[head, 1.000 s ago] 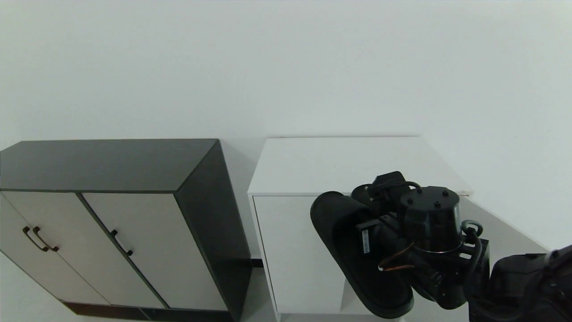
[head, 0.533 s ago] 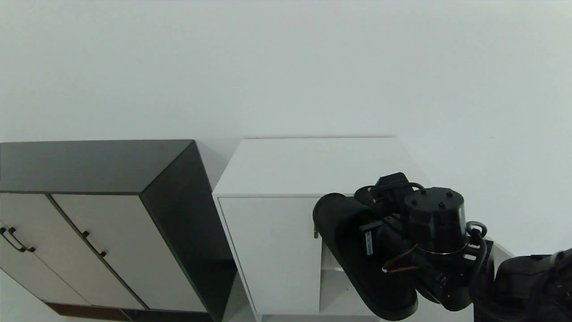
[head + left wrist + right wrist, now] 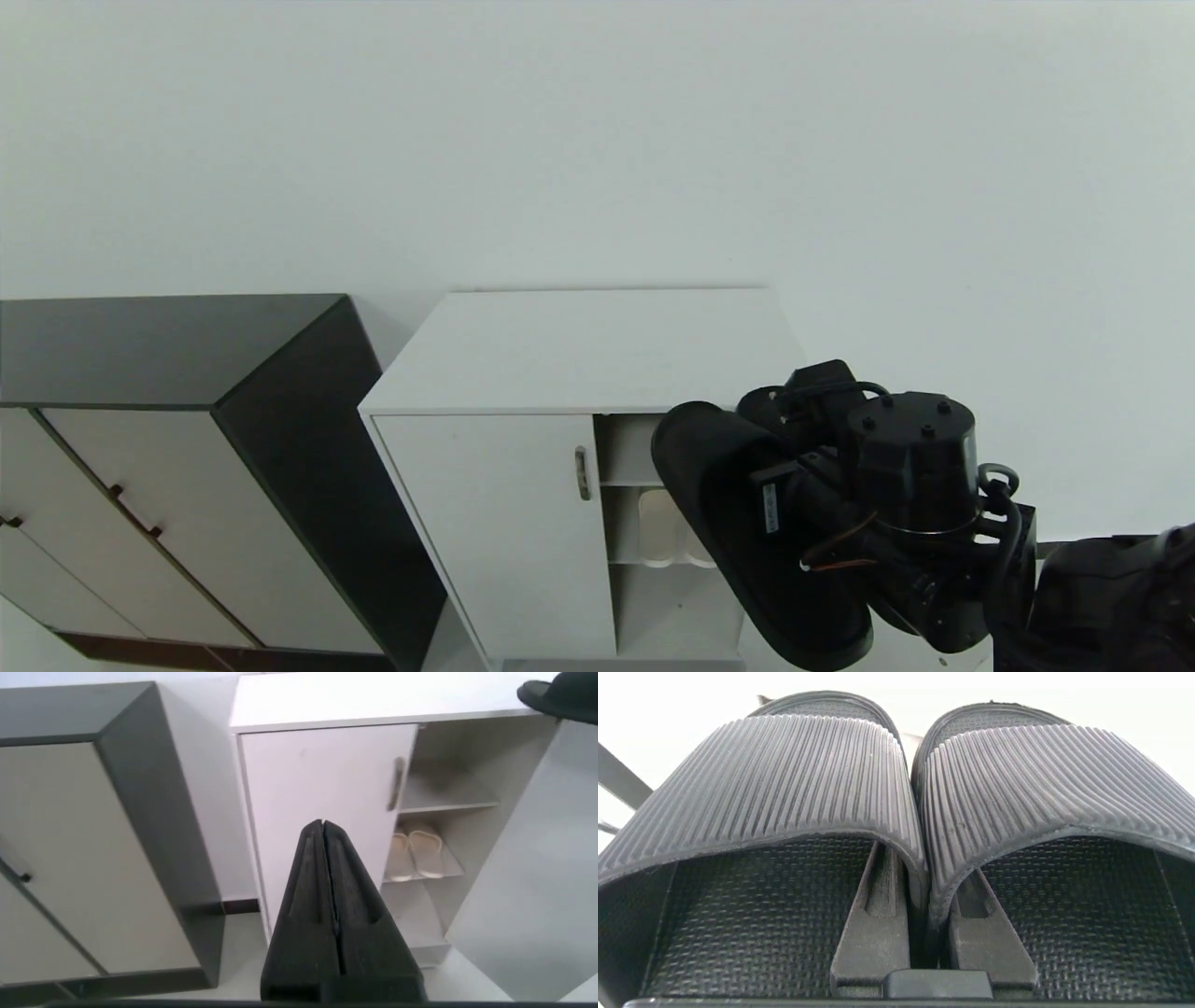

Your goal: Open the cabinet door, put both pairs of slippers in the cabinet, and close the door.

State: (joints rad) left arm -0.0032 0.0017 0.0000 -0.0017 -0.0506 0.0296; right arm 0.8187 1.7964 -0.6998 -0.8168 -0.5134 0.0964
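The white cabinet (image 3: 579, 347) stands in the middle, its left door (image 3: 495, 523) shut. The right side is open, with shelves inside. A pair of white slippers (image 3: 659, 528) lies on the middle shelf, also seen as white slippers (image 3: 418, 852) in the left wrist view. My right gripper (image 3: 924, 947) is shut on a pair of black slippers (image 3: 747, 541), pinching their two inner walls together, one finger inside each slipper (image 3: 785, 793). It holds them in front of the open side. My left gripper (image 3: 322, 835) is shut with nothing in it, back from the cabinet (image 3: 322, 775).
A dark cabinet (image 3: 177, 347) with pale doors stands to the left of the white one, a narrow gap between them. The white cabinet's open right door (image 3: 523, 887) swings out toward me. A plain wall rises behind.
The whole head view has shifted, so I moved sideways to the right. Both cabinets now sit further left in the picture and the open compartment has come into sight. The black slippers stay held.
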